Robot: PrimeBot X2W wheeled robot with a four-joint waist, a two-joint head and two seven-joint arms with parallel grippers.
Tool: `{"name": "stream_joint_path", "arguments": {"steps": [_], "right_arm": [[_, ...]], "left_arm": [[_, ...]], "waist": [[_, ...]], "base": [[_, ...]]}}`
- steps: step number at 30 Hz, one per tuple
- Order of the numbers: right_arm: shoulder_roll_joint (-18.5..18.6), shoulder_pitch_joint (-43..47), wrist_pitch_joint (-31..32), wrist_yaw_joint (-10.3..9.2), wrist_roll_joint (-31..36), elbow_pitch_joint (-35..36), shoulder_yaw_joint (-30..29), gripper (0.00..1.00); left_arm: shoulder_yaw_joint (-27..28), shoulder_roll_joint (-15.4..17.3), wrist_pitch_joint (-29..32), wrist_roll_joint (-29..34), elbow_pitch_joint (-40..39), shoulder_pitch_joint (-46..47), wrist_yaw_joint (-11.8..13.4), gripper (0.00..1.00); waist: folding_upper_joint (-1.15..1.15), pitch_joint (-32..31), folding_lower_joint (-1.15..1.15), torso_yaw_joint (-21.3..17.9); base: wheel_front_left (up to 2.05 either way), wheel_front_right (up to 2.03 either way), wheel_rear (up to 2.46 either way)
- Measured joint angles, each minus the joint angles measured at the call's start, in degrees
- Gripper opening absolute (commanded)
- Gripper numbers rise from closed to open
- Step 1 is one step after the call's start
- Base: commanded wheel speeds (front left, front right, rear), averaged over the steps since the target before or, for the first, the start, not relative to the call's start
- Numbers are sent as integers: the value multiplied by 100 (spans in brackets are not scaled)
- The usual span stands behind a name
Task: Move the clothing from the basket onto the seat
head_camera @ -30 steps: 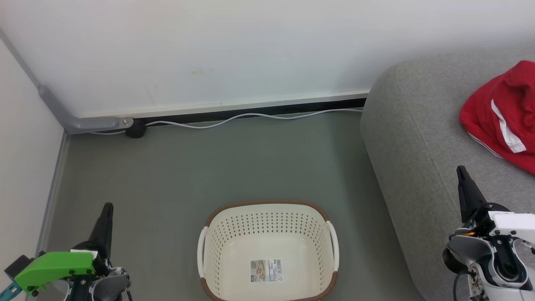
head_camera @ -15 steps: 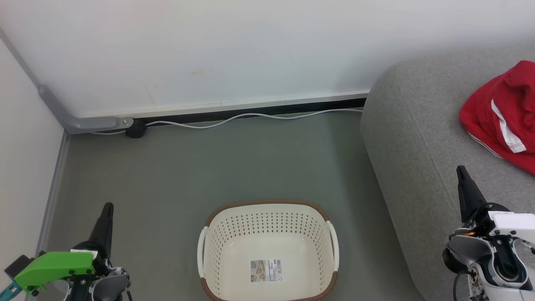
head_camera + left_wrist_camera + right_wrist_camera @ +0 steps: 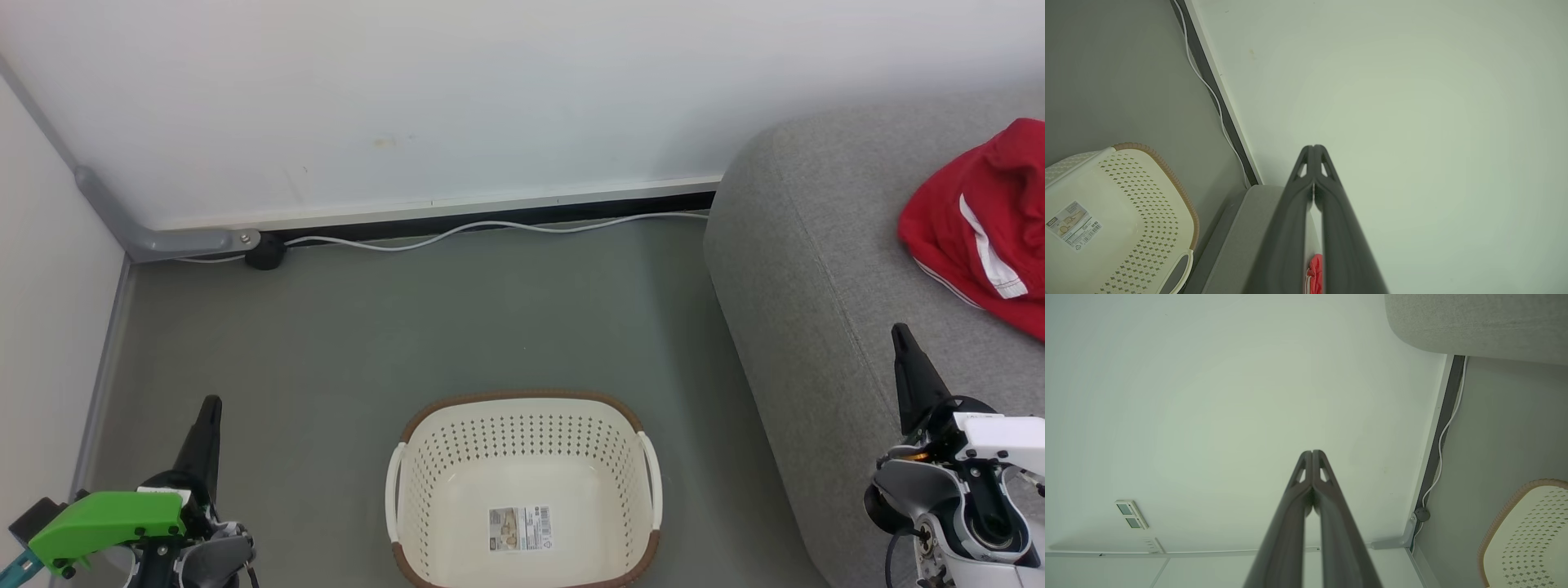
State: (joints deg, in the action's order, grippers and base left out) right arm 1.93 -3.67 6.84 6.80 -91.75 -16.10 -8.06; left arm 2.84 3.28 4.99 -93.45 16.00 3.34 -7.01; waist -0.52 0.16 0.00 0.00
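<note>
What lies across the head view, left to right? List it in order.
left gripper, jaws shut → basket on the floor → seat, its rounded end → clothing, red, lying on the seat

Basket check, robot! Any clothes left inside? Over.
Hands: left hand shut, right hand shut, nothing held. Empty basket; clothing on sofa. Nothing in the way. Over.
</note>
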Motion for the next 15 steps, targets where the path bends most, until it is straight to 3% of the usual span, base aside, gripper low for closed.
{"name": "stream_joint_path", "arguments": {"steps": [15], "right_arm": [[0, 0, -8, 0, 0, 2, 2, 0]], "left_arm": [[7, -3, 0, 0, -7, 0, 0, 0]], "waist": [[0, 0, 0, 0]], "base": [[0, 0, 0]]}}
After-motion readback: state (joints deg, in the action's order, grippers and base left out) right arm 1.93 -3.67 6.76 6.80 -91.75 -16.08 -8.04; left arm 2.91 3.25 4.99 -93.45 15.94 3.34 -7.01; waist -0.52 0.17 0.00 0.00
